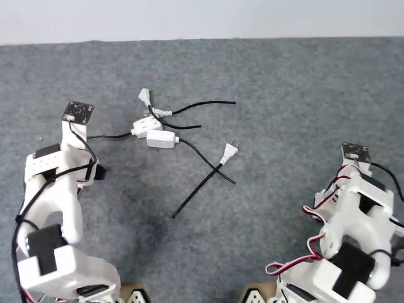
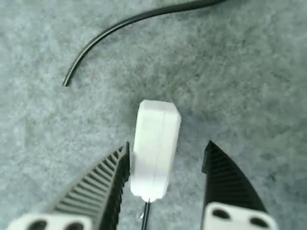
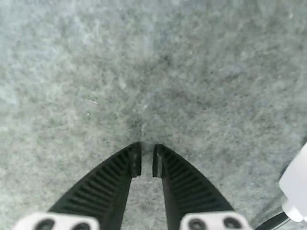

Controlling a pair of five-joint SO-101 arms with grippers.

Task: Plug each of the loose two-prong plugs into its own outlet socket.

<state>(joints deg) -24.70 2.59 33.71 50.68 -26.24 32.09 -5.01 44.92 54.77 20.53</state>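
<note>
Arms low at the near edge of the grey bench [image 1: 303, 95], one toward each near corner. Left pincer [image 2: 168, 145] released, fingers spread wide, gripping nothing; one white socket block [image 2: 154, 143] framed between them, black cord [image 2: 145, 211] at its near end. Right pincer [image 3: 147, 160] clenched on nothing, tips almost touching over the grey surface. Farther out, mid-bench, loose two-prong plug [image 1: 229, 151], white, prongs toward the far edge, its cord trailing back toward the near edge. Beyond, toward the left edge, two socket blocks [image 1: 161, 139] close together. Farthest, two more white plugs [image 1: 144, 96] just beside them; seated or not, impossible to tell.
</note>
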